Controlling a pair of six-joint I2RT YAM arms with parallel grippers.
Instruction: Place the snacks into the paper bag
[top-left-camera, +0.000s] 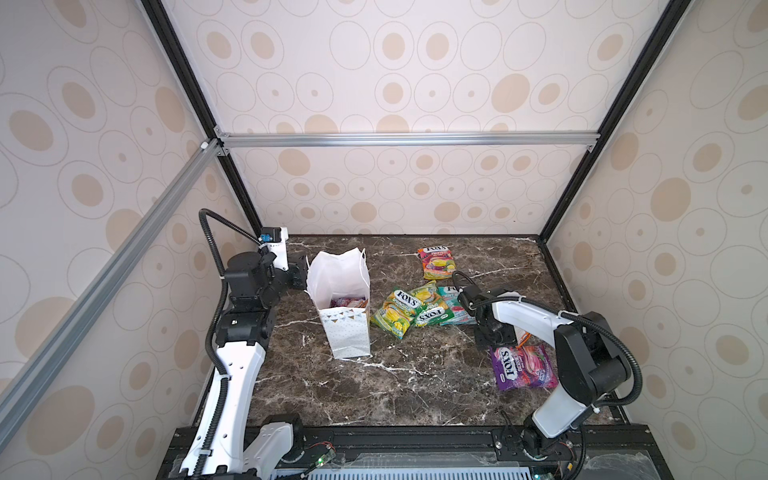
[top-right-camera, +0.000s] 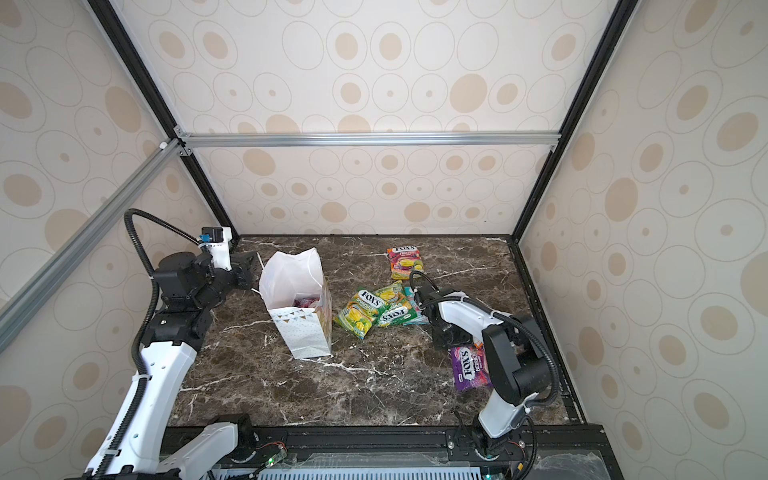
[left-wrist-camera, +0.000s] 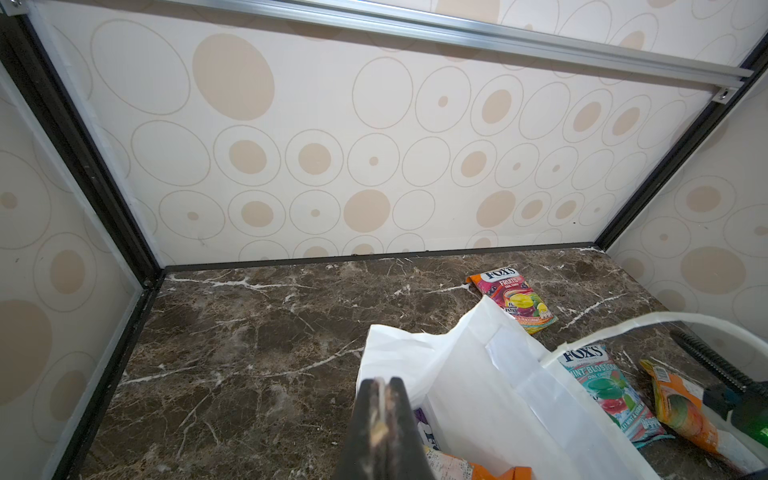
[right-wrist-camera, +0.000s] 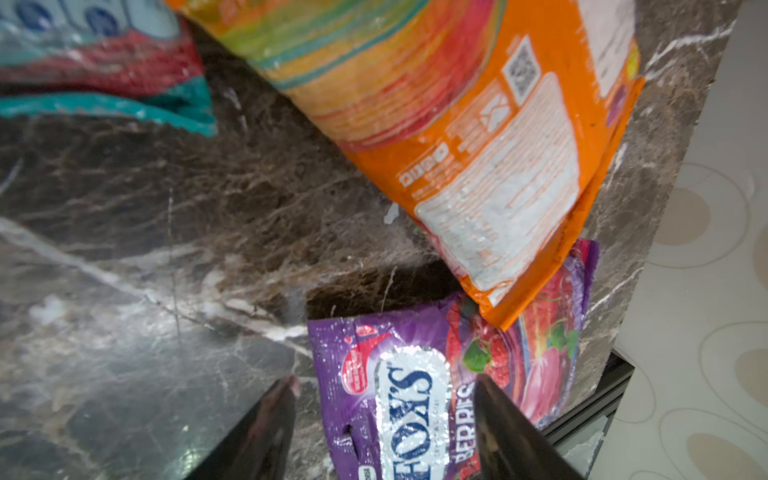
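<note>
Right gripper (right-wrist-camera: 386, 384) fingers (right-wrist-camera: 266, 428) spread wide, gripping nothing, top edge of purple pouch (right-wrist-camera: 407, 395) between them, pouch flat on table (right-wrist-camera: 166, 208) at right; orange pouch (right-wrist-camera: 457, 145) overlapping its corner; left gripper (left-wrist-camera: 381, 384) pinched shut on rim of upright paper bag (left-wrist-camera: 478, 374)

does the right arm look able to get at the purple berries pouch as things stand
Probably yes. The right gripper hangs open right over the purple pouch, jaws spread across its logo end. An orange pouch overlaps one corner only, away from the jaws, so the way looks free.
</note>
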